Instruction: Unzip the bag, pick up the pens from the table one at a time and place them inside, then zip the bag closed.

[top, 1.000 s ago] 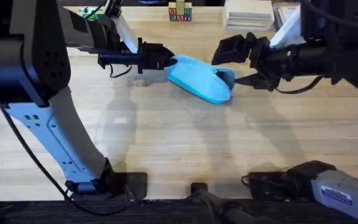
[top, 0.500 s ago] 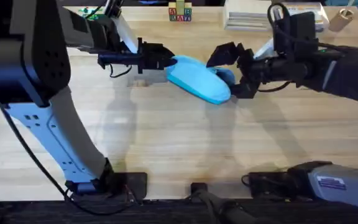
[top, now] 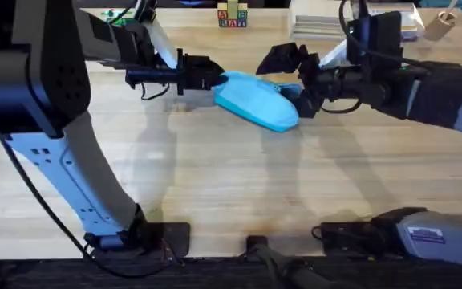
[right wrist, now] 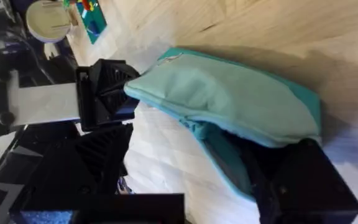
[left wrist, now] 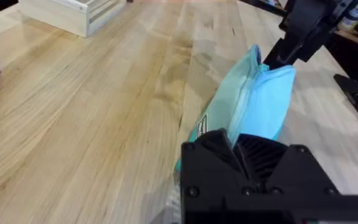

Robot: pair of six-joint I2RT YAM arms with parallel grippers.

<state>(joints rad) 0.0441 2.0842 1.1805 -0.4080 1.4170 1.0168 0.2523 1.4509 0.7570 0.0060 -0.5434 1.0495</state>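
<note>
On pale wooden table (top: 215,177): blue bag (top: 255,100), letter blocks (top: 232,16).

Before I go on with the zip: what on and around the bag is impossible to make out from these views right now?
- Near end of the bag: hidden behind the left gripper in the left wrist view.
- Whether the zip is open or shut: cannot tell.
- Pens: none identifiable on the table.
</note>
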